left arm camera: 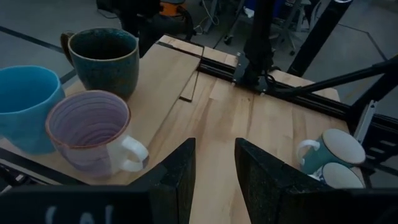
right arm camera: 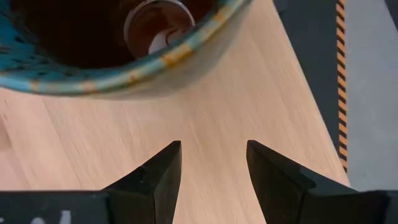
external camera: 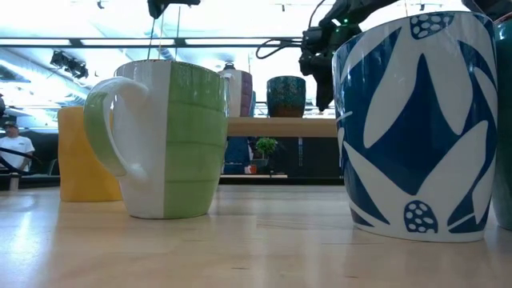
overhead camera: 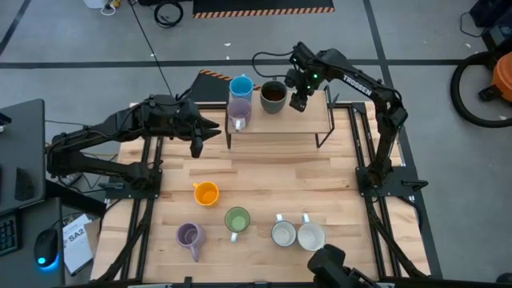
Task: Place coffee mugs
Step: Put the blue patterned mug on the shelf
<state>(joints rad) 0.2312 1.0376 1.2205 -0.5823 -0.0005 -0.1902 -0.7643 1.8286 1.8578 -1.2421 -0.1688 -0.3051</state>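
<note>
While the right gripper (overhead camera: 299,102) hangs with fingers apart just beside the upright dark green mug (overhead camera: 273,96) on the raised shelf (overhead camera: 320,116), the left gripper (overhead camera: 197,145), also parted, faces the lilac mug (left arm camera: 93,130), whose handle points toward it.
</note>
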